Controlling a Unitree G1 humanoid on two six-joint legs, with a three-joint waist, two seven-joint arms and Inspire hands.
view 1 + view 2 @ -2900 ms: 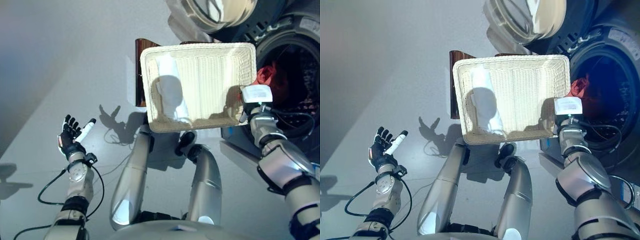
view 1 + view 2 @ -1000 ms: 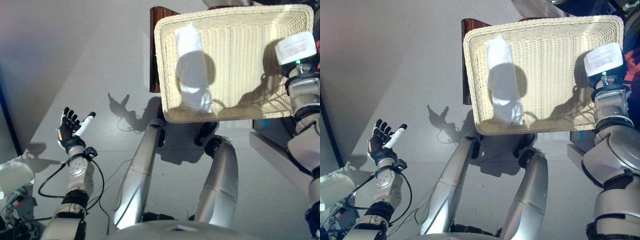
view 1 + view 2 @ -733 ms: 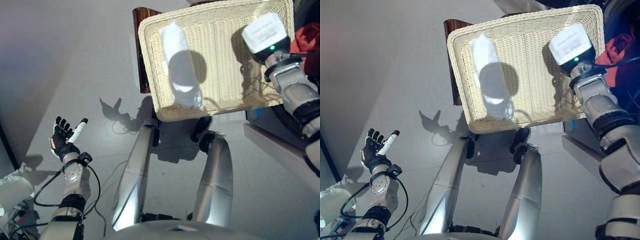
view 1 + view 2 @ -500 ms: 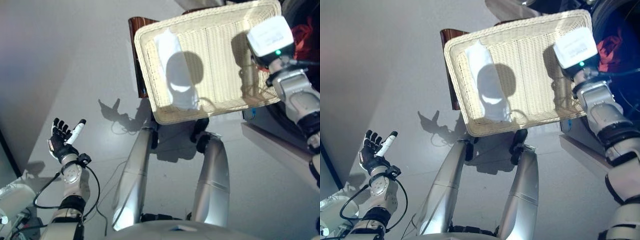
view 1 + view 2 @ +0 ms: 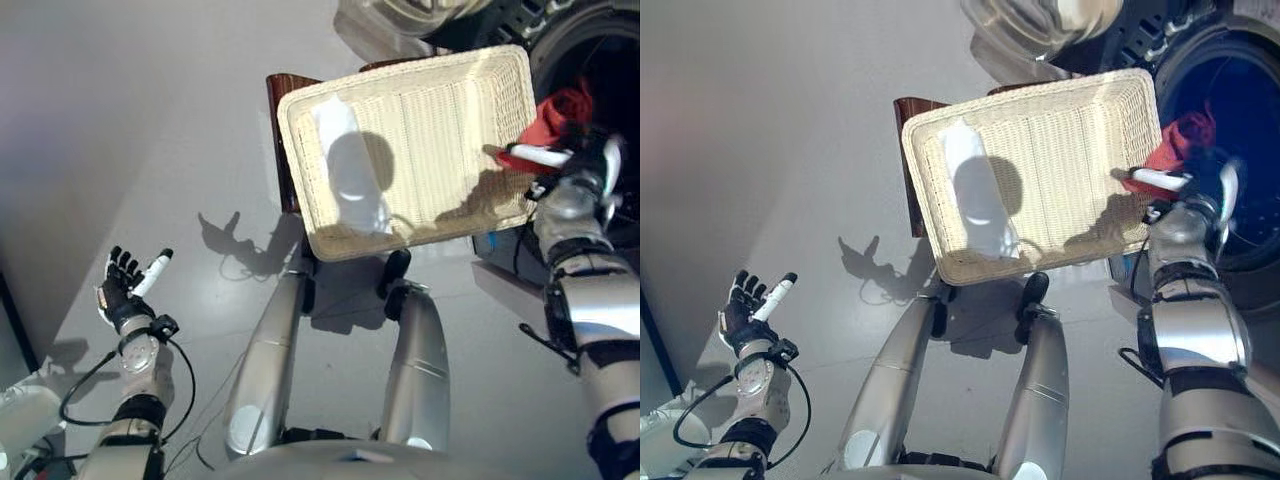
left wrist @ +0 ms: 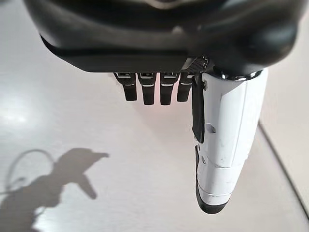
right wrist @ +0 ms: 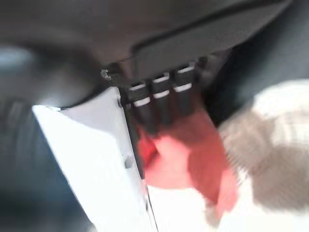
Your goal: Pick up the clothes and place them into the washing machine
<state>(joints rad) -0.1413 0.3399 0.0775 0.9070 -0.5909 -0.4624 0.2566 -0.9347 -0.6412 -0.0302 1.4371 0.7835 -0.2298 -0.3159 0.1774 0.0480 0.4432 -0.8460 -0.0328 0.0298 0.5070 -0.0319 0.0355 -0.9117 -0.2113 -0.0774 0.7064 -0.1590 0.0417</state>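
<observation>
A cream wicker basket (image 5: pixel 450 140) holds a white cloth (image 5: pixel 350 170) along its left side. Just past the basket's right edge, a red cloth (image 5: pixel 556 108) lies at the mouth of the washing machine drum (image 5: pixel 600 50). My right hand (image 5: pixel 575 178) is beside that cloth, white thumb pointing toward the basket. In the right wrist view its fingers (image 7: pixel 159 101) look straight, with the red cloth (image 7: pixel 193 154) directly past them. My left hand (image 5: pixel 128 292) is held up open at lower left, away from everything, and nothing is in it (image 6: pixel 164 34).
The basket rests on a brown wooden stand (image 5: pixel 280 110). The washer's round door (image 5: pixel 400 15) hangs open beyond the basket's far edge. Grey floor spreads to the left.
The camera has shifted. My right hand has left the basket's right side and turned toward the red cloth at the drum's mouth. The left hand stays raised and open.
</observation>
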